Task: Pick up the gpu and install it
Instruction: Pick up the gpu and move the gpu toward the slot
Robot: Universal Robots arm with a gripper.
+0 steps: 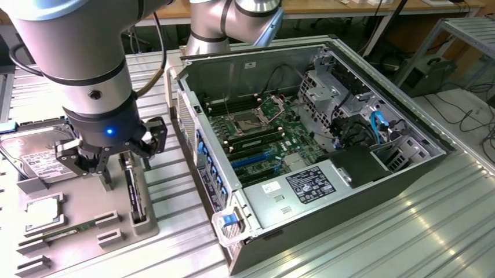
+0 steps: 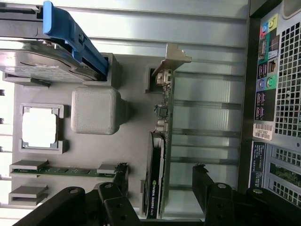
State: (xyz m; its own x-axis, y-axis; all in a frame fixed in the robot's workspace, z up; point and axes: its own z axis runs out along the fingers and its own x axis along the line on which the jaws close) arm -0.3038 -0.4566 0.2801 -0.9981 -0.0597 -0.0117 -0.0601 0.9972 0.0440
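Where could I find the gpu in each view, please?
Exterior view: the gpu stands on edge in the grey holder, toward the exterior view's left, beside the computer case.
Wrist view: the gpu stands on the holder's side nearest the case.
Shared landmark: the hard drive.

The gpu (image 2: 160, 150) has a green circuit board, a black fan shroud with pale lettering and a silver end bracket. The fixture (image 2: 134, 94) is plain matt grey. The gripper (image 1: 124, 172) and its fingers (image 2: 203, 183) are black; a blue light (image 1: 109, 131) glows on the dark wrist. The hard drive (image 1: 31, 159) is silver with a white label; its carrier (image 2: 70, 30) is blue. The memory stick (image 2: 70, 170) is green. The motherboard (image 1: 259, 124) is green with blue slots. The worktop (image 1: 402, 231) is silver with parallel ribs.
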